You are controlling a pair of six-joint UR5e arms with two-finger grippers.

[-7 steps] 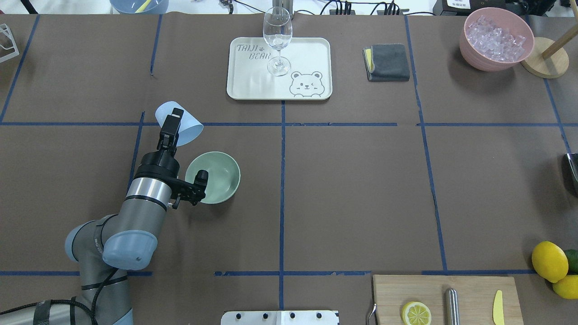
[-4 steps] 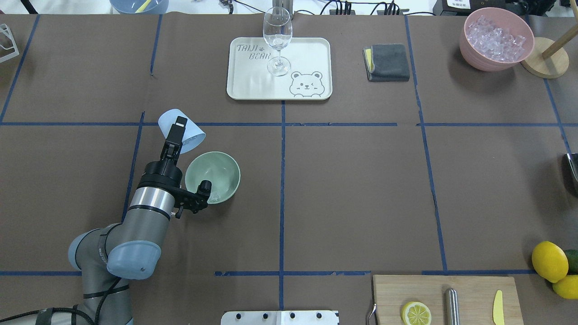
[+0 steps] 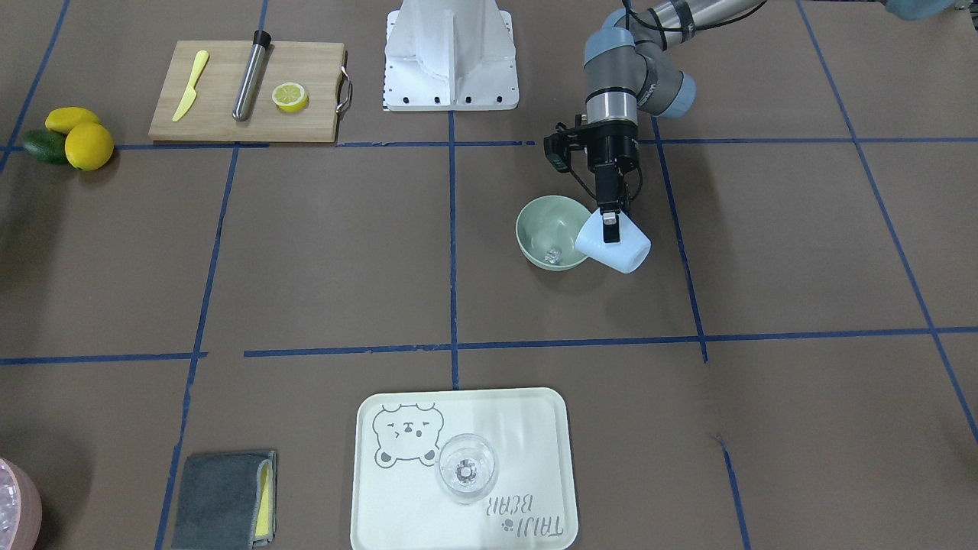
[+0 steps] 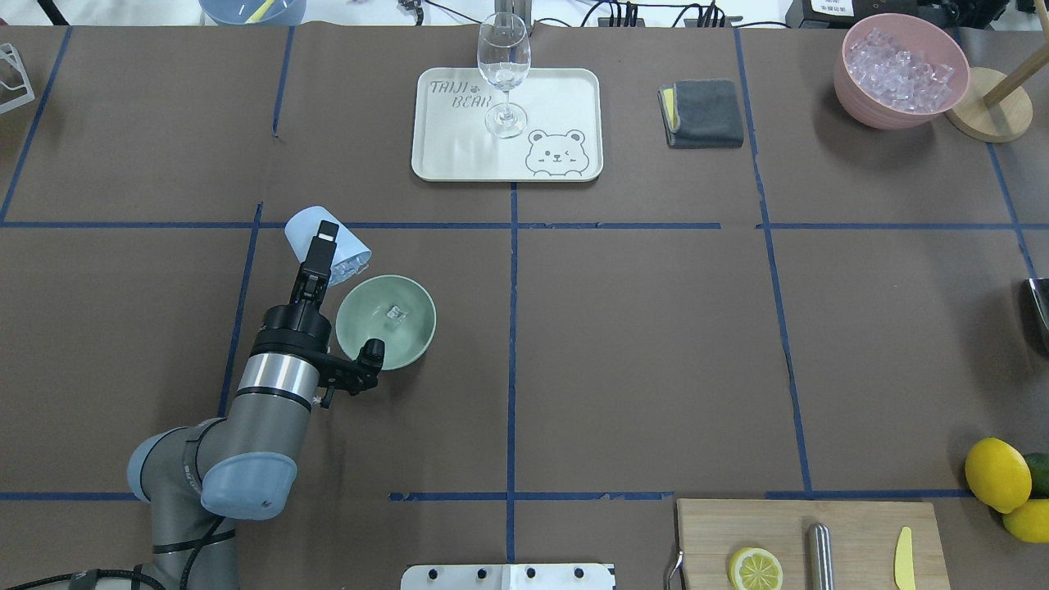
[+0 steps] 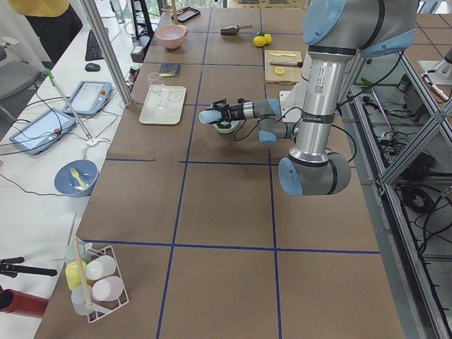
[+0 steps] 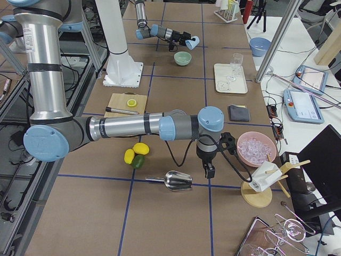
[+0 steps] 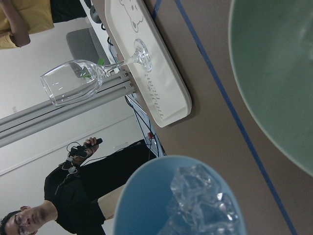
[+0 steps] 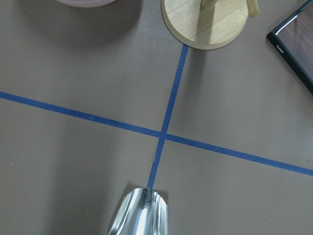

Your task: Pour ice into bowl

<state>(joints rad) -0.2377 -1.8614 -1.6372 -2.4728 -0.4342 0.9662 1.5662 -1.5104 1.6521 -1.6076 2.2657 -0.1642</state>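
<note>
While the left claw (image 4: 326, 238) is clamped on the wall of the light blue cup (image 4: 301, 223), tipped mouth-down toward the mint-green bowl (image 4: 416, 338), the pour wants a slow roll of the wrist. Most of the ice (image 4: 354, 262) sits bunched at the cup's lip and will likely drop as a clump. The lip hangs just over the bowl's near rim, so I would carry it further over the middle before tipping more, and hold the grip firm. What seems to be a cube or two already lies in the bowl. The right claw (image 6: 209, 170) hangs over the desk (image 6: 176, 210) near a metal scoop (image 6: 178, 181); I cannot tell how far open it is. The tray (image 4: 574, 90) under the wine glass (image 4: 503, 61) reads "TAIJI BEAR".
</note>
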